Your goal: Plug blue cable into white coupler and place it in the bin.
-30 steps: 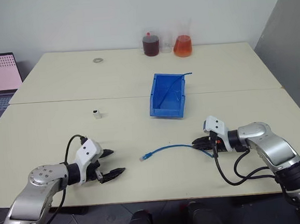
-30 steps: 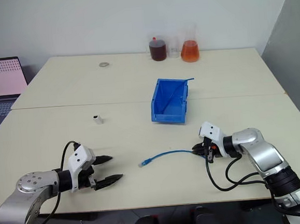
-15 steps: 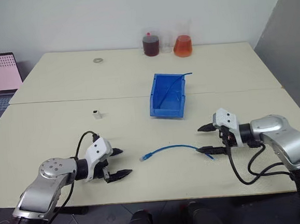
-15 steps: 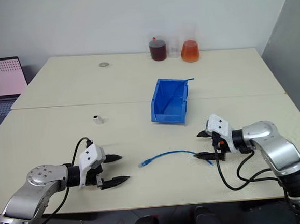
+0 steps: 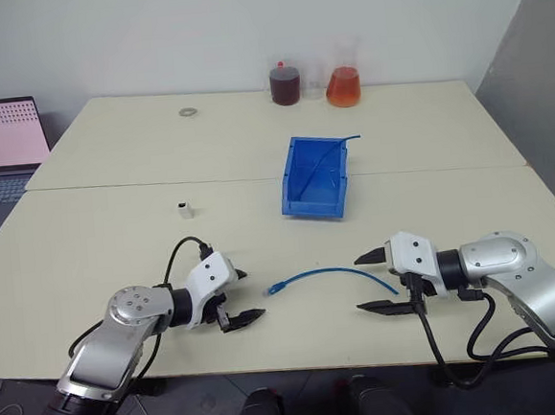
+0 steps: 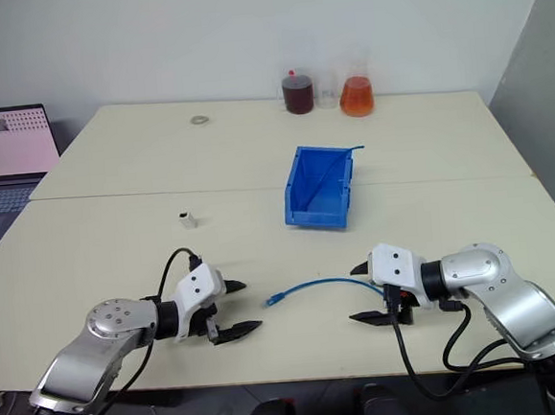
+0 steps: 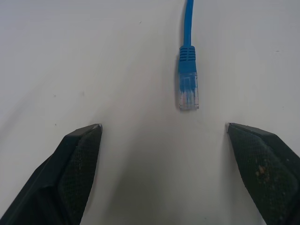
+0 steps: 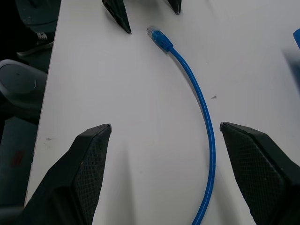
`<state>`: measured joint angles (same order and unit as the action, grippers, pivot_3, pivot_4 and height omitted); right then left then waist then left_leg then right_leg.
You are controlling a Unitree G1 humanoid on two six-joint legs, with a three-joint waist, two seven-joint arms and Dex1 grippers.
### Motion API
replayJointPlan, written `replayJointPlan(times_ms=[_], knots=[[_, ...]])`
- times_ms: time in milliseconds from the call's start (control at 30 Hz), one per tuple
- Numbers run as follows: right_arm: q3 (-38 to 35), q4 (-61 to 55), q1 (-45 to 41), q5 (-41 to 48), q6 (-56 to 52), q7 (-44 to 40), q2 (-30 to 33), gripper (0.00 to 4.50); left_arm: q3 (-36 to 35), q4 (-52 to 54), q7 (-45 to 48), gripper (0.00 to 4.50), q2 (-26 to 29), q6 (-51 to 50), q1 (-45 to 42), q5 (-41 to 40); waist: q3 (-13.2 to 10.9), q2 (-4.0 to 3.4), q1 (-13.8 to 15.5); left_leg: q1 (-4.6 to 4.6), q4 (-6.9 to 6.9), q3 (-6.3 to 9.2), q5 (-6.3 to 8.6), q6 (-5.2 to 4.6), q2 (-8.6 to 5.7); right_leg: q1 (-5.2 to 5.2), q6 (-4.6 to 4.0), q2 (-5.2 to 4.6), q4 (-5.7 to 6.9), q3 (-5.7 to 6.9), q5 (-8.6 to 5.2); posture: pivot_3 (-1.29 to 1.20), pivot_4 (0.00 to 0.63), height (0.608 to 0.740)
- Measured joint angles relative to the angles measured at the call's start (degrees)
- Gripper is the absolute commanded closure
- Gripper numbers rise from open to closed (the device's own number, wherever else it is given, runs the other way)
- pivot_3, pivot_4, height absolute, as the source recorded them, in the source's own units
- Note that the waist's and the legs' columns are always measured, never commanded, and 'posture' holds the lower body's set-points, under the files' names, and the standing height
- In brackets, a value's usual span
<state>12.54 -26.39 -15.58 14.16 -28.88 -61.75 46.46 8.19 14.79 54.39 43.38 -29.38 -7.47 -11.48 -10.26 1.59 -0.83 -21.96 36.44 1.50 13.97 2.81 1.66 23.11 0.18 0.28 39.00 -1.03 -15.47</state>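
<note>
Two grippers, both spread wide, and the big news is on the right: the right gripper (image 5: 377, 281) has let go of the blue cable (image 5: 336, 274), which a second ago it was pinching by its near end. That cable now lies loose on the table (image 5: 108, 250), low and centre in the head view, arcing between the two hands. Meanwhile the left gripper (image 5: 241, 294) has slid in towards the middle of the frame, and its fingers are parted just short of the cable's clear plug (image 7: 187, 92).

That looks like a handover of sorts (my reading, not a certainty): the left hand is lining up to take the plug end. Nothing is plugged in yet. The white coupler (image 5: 185, 210) sits alone, left of centre and well apart from the cable, and the bin (image 5: 314, 178) waits upper centre with another thin blue cable poking over its rim.

The left wrist view gives what the head view cannot: the plug just beyond the open fingers, touching neither. The right wrist view shows the whole curve of cable running out from between its own fingers towards the other gripper's tips.
</note>
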Motion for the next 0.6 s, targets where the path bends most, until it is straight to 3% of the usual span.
replayJointPlan(times_ms=[67,600], knots=[[-0.03,0.08,0.05,0.00,0.76,0.40,-0.01,0.54,0.36,0.78,-0.85,0.00,-0.91,-2.37,-0.65,0.01,0.01,-0.01,0.11,0.00,0.03,0.01,0.00,0.00,0.00,-0.02,0.01,0.00,0.00,0.01,0.00,0.00,0.150,0.740],[-0.79,0.43,-0.99,0.67,2.04,2.70,-1.25,0.49,3.66,3.62,-1.28,3.48,-0.87,-10.85,-4.10,0.12,0.06,-0.02,0.18,0.01,0.05,-0.03,0.00,0.00,0.01,-0.02,0.02,0.02,-0.02,-0.01,0.01,0.00,0.150,0.740]])
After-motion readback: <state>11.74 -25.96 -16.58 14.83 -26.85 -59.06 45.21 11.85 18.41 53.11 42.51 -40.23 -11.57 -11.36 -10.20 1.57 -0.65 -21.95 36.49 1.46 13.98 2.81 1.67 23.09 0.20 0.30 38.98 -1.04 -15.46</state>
